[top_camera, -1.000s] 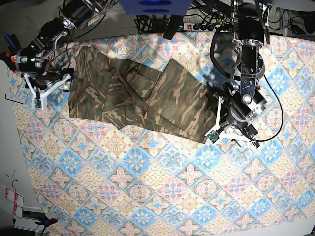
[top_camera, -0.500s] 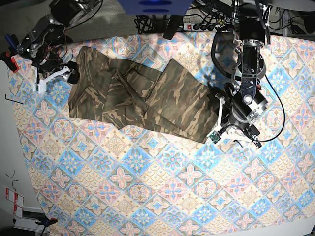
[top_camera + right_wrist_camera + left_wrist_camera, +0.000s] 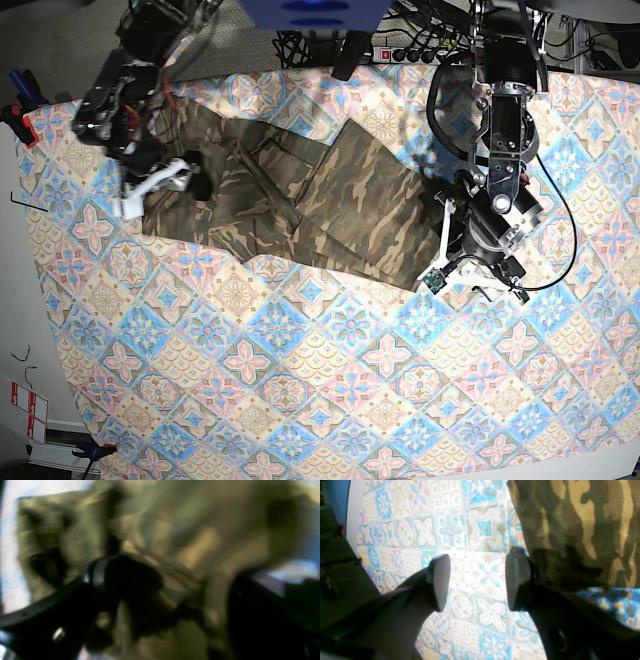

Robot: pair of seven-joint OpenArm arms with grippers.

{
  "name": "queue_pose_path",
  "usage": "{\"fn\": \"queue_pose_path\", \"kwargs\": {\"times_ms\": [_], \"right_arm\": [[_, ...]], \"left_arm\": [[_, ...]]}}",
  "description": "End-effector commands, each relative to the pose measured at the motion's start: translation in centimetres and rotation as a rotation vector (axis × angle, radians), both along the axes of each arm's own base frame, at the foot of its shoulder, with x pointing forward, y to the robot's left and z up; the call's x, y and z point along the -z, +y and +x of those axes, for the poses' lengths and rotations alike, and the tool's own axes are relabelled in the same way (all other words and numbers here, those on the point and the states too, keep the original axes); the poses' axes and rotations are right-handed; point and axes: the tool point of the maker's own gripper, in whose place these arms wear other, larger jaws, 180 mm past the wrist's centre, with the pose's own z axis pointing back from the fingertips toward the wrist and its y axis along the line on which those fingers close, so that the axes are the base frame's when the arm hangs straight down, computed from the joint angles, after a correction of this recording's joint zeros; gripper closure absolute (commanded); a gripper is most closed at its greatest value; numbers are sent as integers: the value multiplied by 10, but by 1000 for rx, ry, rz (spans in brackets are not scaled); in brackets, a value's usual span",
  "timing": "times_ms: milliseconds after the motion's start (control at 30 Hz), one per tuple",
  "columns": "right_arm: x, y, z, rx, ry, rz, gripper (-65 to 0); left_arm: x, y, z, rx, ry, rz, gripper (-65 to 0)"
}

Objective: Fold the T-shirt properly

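The camouflage T-shirt (image 3: 300, 195) lies crumpled and partly folded over itself on the upper middle of the patterned tablecloth (image 3: 330, 380). My right gripper (image 3: 160, 187) hovers over the shirt's left part. Its wrist view is blurred: dark fingers (image 3: 120, 580) stand wide apart with T-shirt (image 3: 175, 530) cloth filling the gap, right gripper (image 3: 190, 597) open. My left gripper (image 3: 452, 255) sits beside the shirt's right edge. In its wrist view the left gripper (image 3: 477, 582) is open over bare tablecloth (image 3: 460, 530), and the T-shirt (image 3: 582, 530) lies just beside the right fingertip (image 3: 517, 582).
The tablecloth covers the whole table. A power strip (image 3: 420, 50) and cables lie past the left edge. A dark floor (image 3: 335, 580) drops off beyond the table's left side in the left wrist view.
My right arm has swung in from the table's left edge and now hangs over the shirt's left part. The left arm and the shirt have stayed put.
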Motion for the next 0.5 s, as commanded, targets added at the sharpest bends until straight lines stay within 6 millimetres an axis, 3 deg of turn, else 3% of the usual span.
{"fn": "queue_pose_path", "kwargs": {"times_ms": [0, 100, 300, 367, 467], "right_arm": [[21, 17, -35, -100, 158, -17, -487], [21, 41, -32, -159, 151, 5, -484], [20, 40, -31, -167, 151, -2, -478], [20, 40, -31, -167, 149, -3, -425], [21, 38, -33, -169, 155, -9, -294]], "left_arm": [[-12, 2, 8, -5, -42, 0, -351], [-12, 2, 9, -4, -43, -1, -351], [-8, 3, 6, -6, -29, 3, -351], [10, 12, 2, -16, 28, 21, -350], [49, 24, -12, -40, 156, 33, -350]]}}
